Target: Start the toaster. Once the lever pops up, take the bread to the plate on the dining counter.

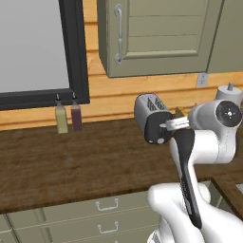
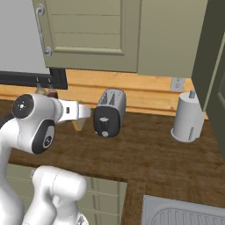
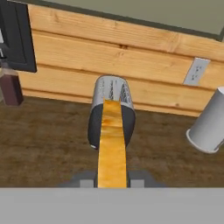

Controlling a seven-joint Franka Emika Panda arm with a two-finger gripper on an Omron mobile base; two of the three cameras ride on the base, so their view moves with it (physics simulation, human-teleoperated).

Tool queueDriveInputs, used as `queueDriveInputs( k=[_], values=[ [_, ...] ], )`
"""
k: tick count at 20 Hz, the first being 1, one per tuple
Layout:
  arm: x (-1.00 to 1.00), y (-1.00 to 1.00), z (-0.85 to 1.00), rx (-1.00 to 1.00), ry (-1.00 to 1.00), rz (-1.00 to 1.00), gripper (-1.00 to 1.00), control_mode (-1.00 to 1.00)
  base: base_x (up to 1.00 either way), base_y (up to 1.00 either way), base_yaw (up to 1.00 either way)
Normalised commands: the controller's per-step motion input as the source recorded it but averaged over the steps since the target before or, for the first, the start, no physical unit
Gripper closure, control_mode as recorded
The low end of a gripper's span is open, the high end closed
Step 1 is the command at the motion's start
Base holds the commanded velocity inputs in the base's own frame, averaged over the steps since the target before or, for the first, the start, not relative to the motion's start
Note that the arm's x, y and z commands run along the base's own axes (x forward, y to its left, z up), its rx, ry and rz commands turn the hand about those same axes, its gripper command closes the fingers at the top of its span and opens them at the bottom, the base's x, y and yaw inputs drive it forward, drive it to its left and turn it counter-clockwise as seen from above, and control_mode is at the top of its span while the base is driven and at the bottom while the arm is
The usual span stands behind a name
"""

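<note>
My hand [image 3: 112, 181] gripped the bread [image 3: 112, 144] edge-on, up off the desk [image 3: 48, 144]. Just beyond sat the toaster [image 3: 111, 111] on that desk, the wood wall [image 3: 87, 57] behind it.

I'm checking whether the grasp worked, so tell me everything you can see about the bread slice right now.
The bread is a thin, flat slice, golden tan to orange on its broad face. In the hand view it rises edge-on between the gripper's two fingertips and stretches away in front of the toaster, covering the middle of its black end. In the right base view a small tan piece of it pokes out below the hand, left of the toaster and above the wooden counter. It looks held clear of the toaster's slots.
</note>
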Motion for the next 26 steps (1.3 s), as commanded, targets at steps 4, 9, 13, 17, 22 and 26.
queueDriveInputs(
  k=[4, 9, 13, 17, 22, 26],
  values=[
    [0.00, 0.02, -0.21, -0.07, 0.05, 0.00, 1.00, 1.00, -0.01, 0.12, -0.04],
    [0.00, 0.00, 0.00, 0.00, 0.00, 0.00, 1.00, 1.00, -0.07, 0.62, -0.27],
    [0.00, 0.00, 0.00, 0.00, 0.00, 0.00, 1.00, 1.00, -0.17, 0.85, -0.45],
    [0.00, 0.00, 0.00, 0.00, 0.00, 0.00, 1.00, 1.00, -0.61, 0.36, -0.62],
    [0.00, 0.00, 0.00, 0.00, 0.00, 0.00, 1.00, 1.00, -0.70, 0.12, -0.74],
    [0.00, 0.00, 0.00, 0.00, 0.00, 0.00, 1.00, 1.00, -0.42, 0.03, -0.87]
  ],
)
